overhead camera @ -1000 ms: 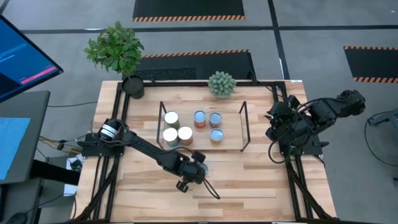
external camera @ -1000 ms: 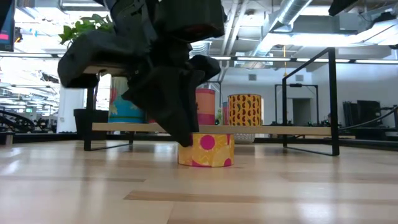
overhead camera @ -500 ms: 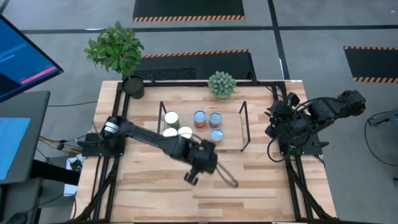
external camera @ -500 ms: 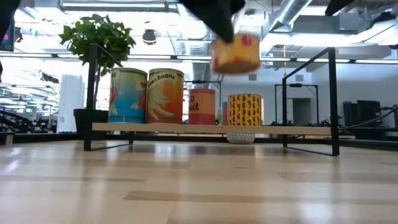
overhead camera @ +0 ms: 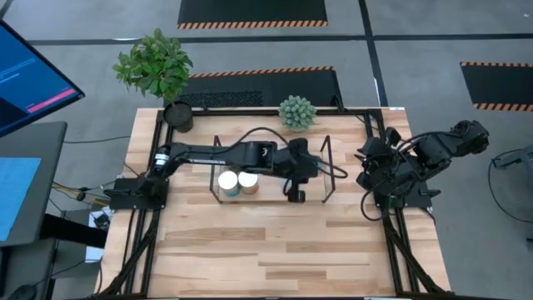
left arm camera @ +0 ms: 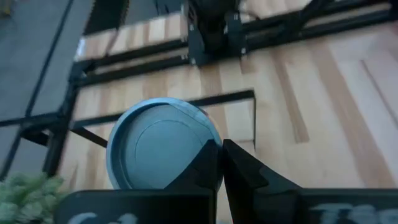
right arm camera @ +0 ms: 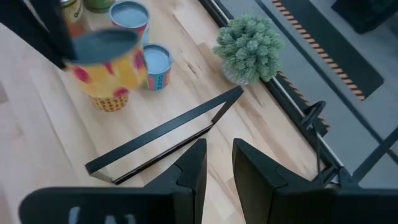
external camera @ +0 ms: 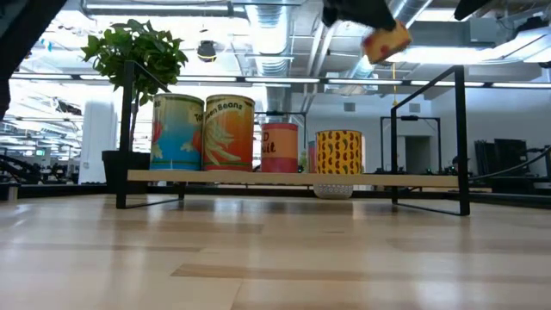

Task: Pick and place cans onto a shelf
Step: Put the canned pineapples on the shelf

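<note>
My left gripper (overhead camera: 293, 175) is shut on a yellow-and-pink can with a blue-grey top (right arm camera: 109, 62), held high above the right part of the shelf (overhead camera: 271, 194). The can shows at the top of the low view (external camera: 386, 41). In the high view my arm hides it. Six cans stand on the shelf board (external camera: 430, 180), among them a blue one (external camera: 176, 131), an orange one (external camera: 228, 131), a red one (external camera: 279, 146) and a yellow one (external camera: 338, 151). My right gripper (overhead camera: 366, 171) waits at the table's right edge, open by a narrow gap (right arm camera: 217, 165). My left gripper holds the can at the edge of its round top (left arm camera: 208, 144), with the fingers (left arm camera: 239, 171) coming from above. The fingers hide the place of contact. The can hangs below the gripper, lifted clear of shelf and table, a little tilted in the low view.
Black wire frames stand at the shelf's short ends (external camera: 461, 138) (external camera: 125, 138). A small grey-green plant (overhead camera: 296, 112) and a black-potted leafy plant (overhead camera: 158, 71) stand at the table's far edge. The near half of the plank tabletop (overhead camera: 275, 250) holds nothing.
My left gripper has lifted the yellow-and-pink can off the table in front of the shelf. It has carried it up, toward the far edge and toward the right, and the can now hangs high over the shelf's right part.
</note>
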`<action>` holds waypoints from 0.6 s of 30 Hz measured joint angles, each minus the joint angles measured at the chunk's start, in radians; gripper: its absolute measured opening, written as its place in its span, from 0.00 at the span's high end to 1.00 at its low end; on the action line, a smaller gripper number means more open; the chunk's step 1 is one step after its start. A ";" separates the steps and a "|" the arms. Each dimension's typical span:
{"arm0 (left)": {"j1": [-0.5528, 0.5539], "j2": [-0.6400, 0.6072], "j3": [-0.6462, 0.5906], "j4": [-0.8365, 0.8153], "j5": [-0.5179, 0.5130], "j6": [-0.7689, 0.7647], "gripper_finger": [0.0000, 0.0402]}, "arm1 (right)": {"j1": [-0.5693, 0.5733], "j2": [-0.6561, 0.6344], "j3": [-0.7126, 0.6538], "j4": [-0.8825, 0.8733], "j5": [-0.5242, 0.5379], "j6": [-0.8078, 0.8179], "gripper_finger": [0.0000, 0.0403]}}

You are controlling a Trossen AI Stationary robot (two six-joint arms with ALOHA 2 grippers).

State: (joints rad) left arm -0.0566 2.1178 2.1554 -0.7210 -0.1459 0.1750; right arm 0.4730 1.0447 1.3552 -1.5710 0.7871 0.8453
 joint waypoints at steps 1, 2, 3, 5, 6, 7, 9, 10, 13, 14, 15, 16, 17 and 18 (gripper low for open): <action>0.004 0.011 0.004 -0.007 0.003 -0.003 1.00 | 0.001 0.000 0.000 0.001 0.000 0.001 0.75; 0.005 0.021 0.005 -0.013 0.003 -0.006 1.00 | 0.001 0.000 0.000 0.000 0.000 0.003 0.75; 0.006 0.034 0.006 -0.015 0.002 -0.009 1.00 | 0.001 0.000 0.000 0.000 0.000 0.003 0.75; 0.008 0.049 0.007 -0.027 0.003 -0.015 1.00 | 0.001 0.000 0.000 0.000 0.000 0.003 0.75; 0.008 0.058 0.006 -0.036 0.002 -0.019 1.00 | 0.001 0.000 0.000 0.000 0.000 0.003 0.75; 0.009 0.072 0.009 -0.021 0.002 -0.019 1.00 | 0.001 0.000 0.000 0.000 0.000 0.003 0.75; 0.011 0.087 0.006 -0.030 0.006 -0.021 1.00 | -0.004 0.000 0.000 0.000 0.001 0.003 0.75; 0.011 0.103 0.006 -0.028 0.007 -0.023 1.00 | -0.005 0.000 0.000 0.000 0.001 0.003 0.75; 0.016 0.130 0.006 -0.026 0.013 -0.034 1.00 | -0.013 0.000 0.000 0.000 0.003 -0.001 0.75; 0.019 0.136 0.006 -0.004 0.024 -0.039 1.00 | -0.017 0.000 0.000 0.000 0.003 -0.004 0.75; 0.024 0.137 0.006 0.004 0.040 -0.042 1.00 | -0.019 0.000 0.000 0.000 0.003 -0.004 0.75; 0.030 0.138 0.006 -0.005 0.050 -0.046 1.00 | -0.020 0.000 0.000 0.000 0.004 -0.004 0.75; 0.034 0.141 0.009 0.004 0.065 -0.048 1.00 | -0.024 -0.001 0.000 0.000 0.004 -0.004 0.75; 0.037 0.144 0.009 0.004 0.077 -0.048 1.00 | -0.024 -0.002 0.000 0.000 0.004 -0.004 0.75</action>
State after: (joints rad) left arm -0.0195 2.2618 2.1647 -0.7167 -0.0686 0.1265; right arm 0.4488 1.0430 1.3556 -1.5710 0.7906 0.8410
